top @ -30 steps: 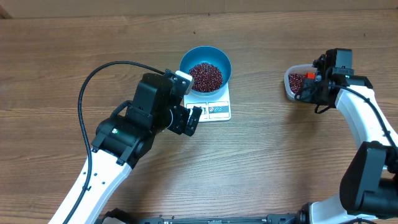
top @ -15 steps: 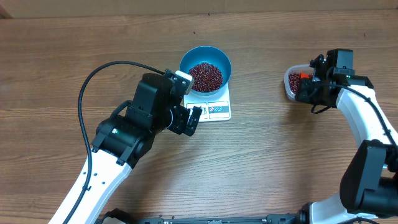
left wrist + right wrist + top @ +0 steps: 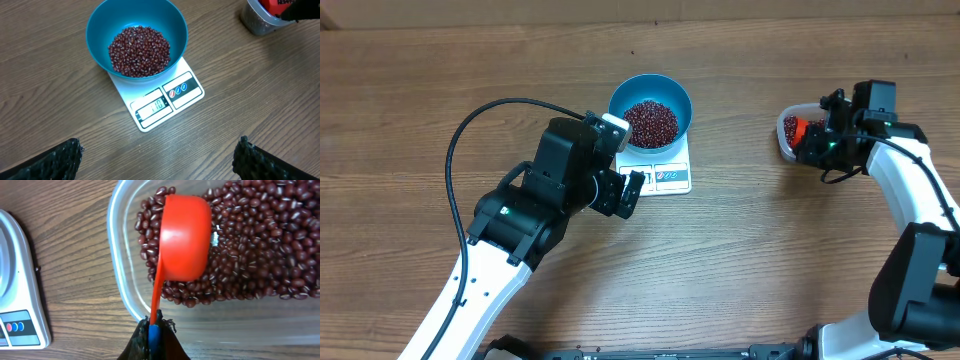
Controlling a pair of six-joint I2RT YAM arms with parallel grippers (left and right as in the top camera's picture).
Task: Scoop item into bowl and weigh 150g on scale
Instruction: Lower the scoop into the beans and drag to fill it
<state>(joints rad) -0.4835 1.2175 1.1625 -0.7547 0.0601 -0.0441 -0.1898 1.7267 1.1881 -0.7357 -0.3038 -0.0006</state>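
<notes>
The right tool [image 3: 155,330] pinched the red scoop [image 3: 184,235] above beans [image 3: 260,245] in the tub [image 3: 117,270], while the left tool [image 3: 157,152] stood wide near the scale [image 3: 186,90].

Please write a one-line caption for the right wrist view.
Right fingers grip the red scoop's handle, its cup over beans in the clear tub; scale at left.

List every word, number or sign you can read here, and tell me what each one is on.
"110": on the display window of the scale; the digits are faint, so this is not certain.
Round button signs beside the display: too small to read.
Bowl, scoop and tub: no text visible.
</notes>
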